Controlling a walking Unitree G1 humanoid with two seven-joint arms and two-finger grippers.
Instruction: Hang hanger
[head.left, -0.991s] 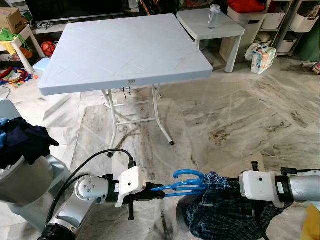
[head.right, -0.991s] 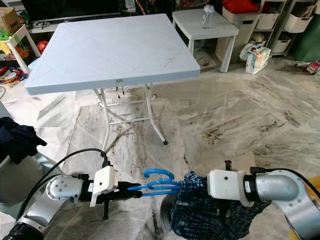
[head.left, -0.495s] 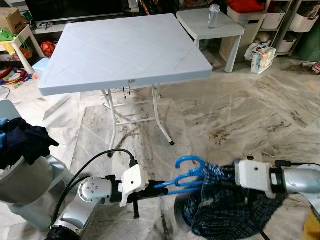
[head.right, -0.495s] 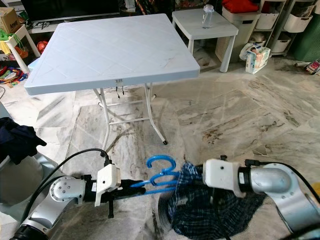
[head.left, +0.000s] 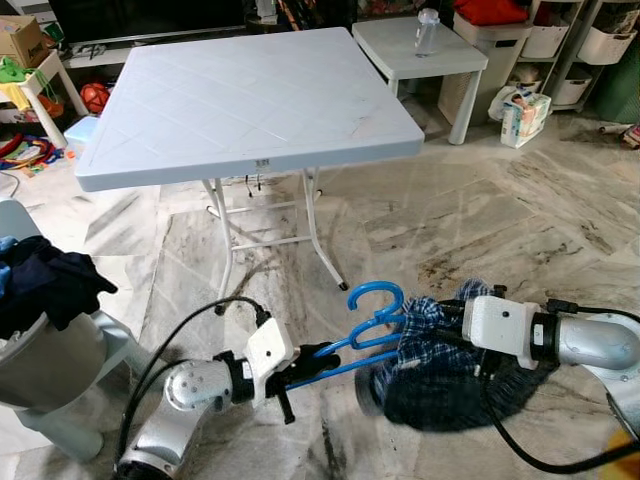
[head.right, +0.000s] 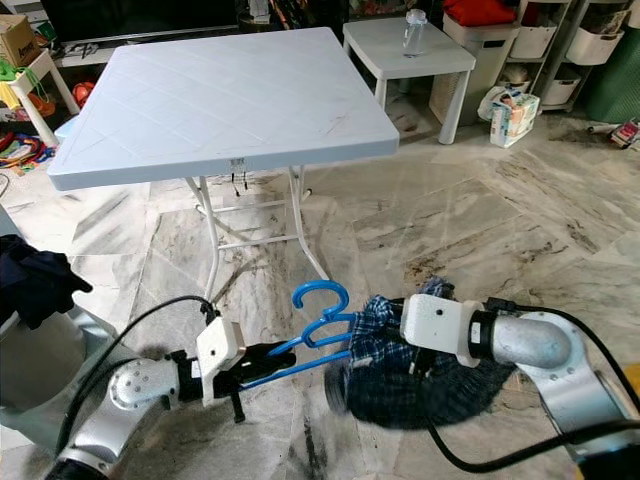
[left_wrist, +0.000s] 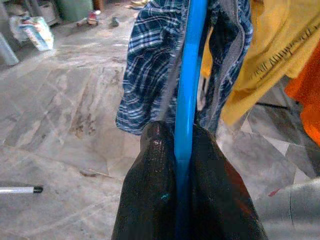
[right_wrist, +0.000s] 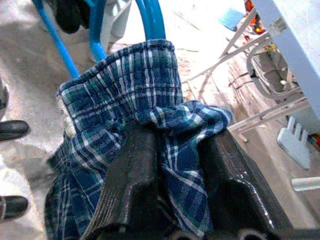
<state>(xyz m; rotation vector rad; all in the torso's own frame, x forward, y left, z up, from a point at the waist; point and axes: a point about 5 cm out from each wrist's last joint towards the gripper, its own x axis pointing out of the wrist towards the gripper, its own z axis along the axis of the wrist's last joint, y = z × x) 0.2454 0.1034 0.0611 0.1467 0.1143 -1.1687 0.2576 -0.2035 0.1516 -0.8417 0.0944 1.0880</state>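
Note:
A blue plastic hanger (head.left: 362, 330) slants up from my left gripper (head.left: 312, 356), which is shut on its upper arm low over the marble floor. The same blue hanger (left_wrist: 189, 90) runs between the black fingers (left_wrist: 150, 200) in the left wrist view. A dark blue plaid garment (head.left: 440, 365) is threaded onto the hanger's far end and bunches down to the right. My right gripper (head.left: 462, 335) is shut on that plaid cloth (right_wrist: 150, 125), folds of it packed between its black fingers (right_wrist: 132, 185).
A pale blue folding table (head.left: 250, 95) stands ahead, with a small white side table (head.left: 420, 45) and storage bins behind it. A grey basket (head.left: 45, 340) of dark clothes sits at my left. Yellow and orange cloth (left_wrist: 280, 65) hangs beside the plaid garment.
The hanger has tilted, its hook rising and its held end dropping. My right gripper has moved the plaid garment a little forward.

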